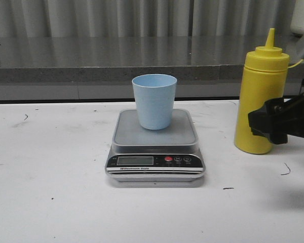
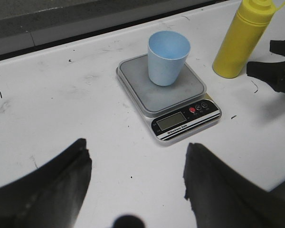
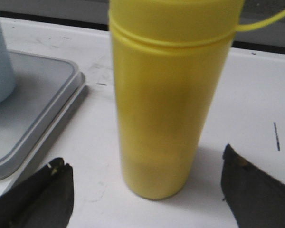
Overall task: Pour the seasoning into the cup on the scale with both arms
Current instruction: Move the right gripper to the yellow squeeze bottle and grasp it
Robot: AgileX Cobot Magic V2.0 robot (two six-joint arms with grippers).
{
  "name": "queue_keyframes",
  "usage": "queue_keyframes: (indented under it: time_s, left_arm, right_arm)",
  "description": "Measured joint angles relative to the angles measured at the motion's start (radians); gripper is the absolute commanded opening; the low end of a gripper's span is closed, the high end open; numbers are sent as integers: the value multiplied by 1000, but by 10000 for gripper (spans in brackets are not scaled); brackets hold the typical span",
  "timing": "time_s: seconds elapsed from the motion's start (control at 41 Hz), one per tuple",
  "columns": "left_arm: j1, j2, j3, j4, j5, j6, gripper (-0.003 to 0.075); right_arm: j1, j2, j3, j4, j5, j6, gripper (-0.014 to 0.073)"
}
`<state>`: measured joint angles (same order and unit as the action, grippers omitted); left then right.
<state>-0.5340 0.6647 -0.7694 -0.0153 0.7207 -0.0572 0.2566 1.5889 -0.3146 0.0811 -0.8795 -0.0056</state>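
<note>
The light blue cup (image 1: 154, 100) stands upright on the silver scale (image 1: 155, 147) at the table's middle; both show in the left wrist view, cup (image 2: 167, 57) on scale (image 2: 173, 107). The yellow seasoning bottle (image 1: 261, 98) stands upright to the scale's right. My right gripper (image 1: 263, 121) is open just in front of the bottle, its fingers apart either side without touching; the bottle (image 3: 167, 95) fills the right wrist view just ahead of the gripper (image 3: 145, 183). My left gripper (image 2: 137, 161) is open and empty, held above the table in front of the scale; it is out of the front view.
A grey counter ledge (image 1: 116, 61) runs along the table's back edge. The white tabletop (image 1: 50, 167) has small dark scuff marks. The scale's edge (image 3: 33, 114) lies close beside the bottle in the right wrist view.
</note>
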Motion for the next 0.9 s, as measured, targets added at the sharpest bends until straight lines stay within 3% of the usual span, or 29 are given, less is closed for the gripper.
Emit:
queue_keyframes:
  time_s: [0.22,0.732,0.806,0.903]
  left_arm:
    - [0,0,0,0,0,0,427]
    - [0,0,0,0,0,0,427]
    - [0,0,0,0,0,0,427]
    - [0,0,0,0,0,0,427]
  right_arm:
    - [-16,163,-16,6,-225,-2,643]
    - [-16,362,-211,6,-254,-4,639]
    - [-16,375,-236,6,-254,-4,584]
    - [-16,382,-254,6,-254,-5,449]
